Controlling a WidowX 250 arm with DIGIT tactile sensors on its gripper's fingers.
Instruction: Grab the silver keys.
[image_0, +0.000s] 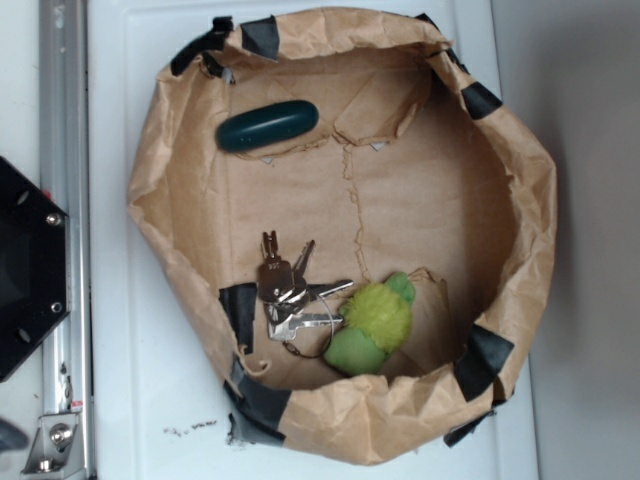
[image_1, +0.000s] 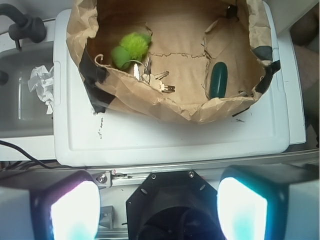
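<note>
**Wrist view: keys lie untouched in the paper-lined bin**

Wrist view is filled along its near edge by the gripper (image_1: 159, 200), whose two pale fingers (image_1: 75, 210) are seen blurred and glowing at the lower left and lower right, set wide apart with nothing between them; the jaws are spread and empty. Between the fingers a black mount plate (image_1: 165, 200) is seen, bolted to a metal rail.

Beyond the rail a white tabletop (image_1: 175, 140) is shown, and on it the brown paper bin (image_1: 150, 107), its crumpled wall patched with strips of black tape (image_1: 92, 75). The bin is taken as landmark for all that follows.

Inside the bin, against its near wall, the silver keys (image_1: 156, 79) are found, only partly seen over the paper rim. In the exterior view the silver keys (image_0: 290, 295) are spread as a fan of several blades on a thin wire ring. Stamped marks are seen on one key head, but they cannot be read.

Just beside the keys, touching the ring, a fuzzy yellow-green plush (image_1: 130, 49) is placed. Well apart, at the bin's other side, a dark green oval object (image_1: 218, 80) is laid by the wall.

Outside the bin, a crumpled white paper (image_1: 42, 87) lies in a grey tray.
</note>
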